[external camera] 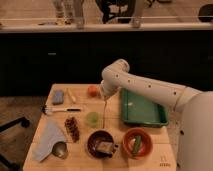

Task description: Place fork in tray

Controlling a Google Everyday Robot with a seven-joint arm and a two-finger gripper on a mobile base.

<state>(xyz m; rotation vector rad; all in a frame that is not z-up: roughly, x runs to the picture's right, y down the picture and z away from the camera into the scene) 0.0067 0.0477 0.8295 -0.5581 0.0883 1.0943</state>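
My gripper (104,96) hangs from the white arm over the middle of the wooden table, just left of the tray. It is shut on the top of the fork (104,114), a thin dark utensil that hangs straight down with its lower end above the table near the green cup (92,118). The green rectangular tray (150,116) lies at the right of the table. It holds nothing that I can see.
An orange bowl (136,143) with a green item and a dark bowl (100,144) stand at the front. A red fruit (92,90), a yellow stick (71,95), a blue sponge (58,96), a black-and-white handled tool (60,109), a brown snack (72,128) and a grey cloth (49,137) lie to the left.
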